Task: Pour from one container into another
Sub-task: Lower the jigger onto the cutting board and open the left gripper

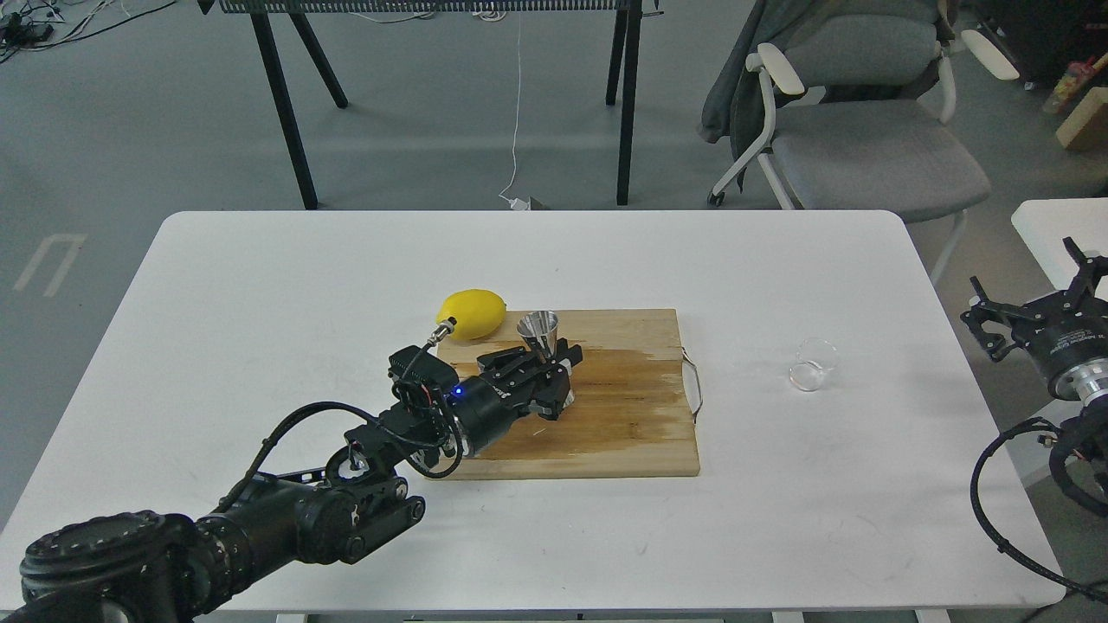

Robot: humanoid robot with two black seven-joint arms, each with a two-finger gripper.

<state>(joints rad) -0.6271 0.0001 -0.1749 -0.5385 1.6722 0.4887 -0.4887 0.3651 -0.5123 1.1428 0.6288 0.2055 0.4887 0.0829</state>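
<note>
Your left gripper (pixel 544 356) is clasping the jigger (pixel 538 331) at its waist on the cutting board (pixel 623 415). The glass cup (pixel 814 363) is sitting untouched on the table (pixel 260 285), well apart. Your right gripper (pixel 1030 316) is hanging spread wide at the table's right edge, so the pour itself is, I think, not yet beginning.

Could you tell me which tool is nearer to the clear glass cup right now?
The right tool is nearer: it hangs open just off the table's right edge, to the right of the glass cup. The left tool is at the jigger on the cutting board, well left.
</note>
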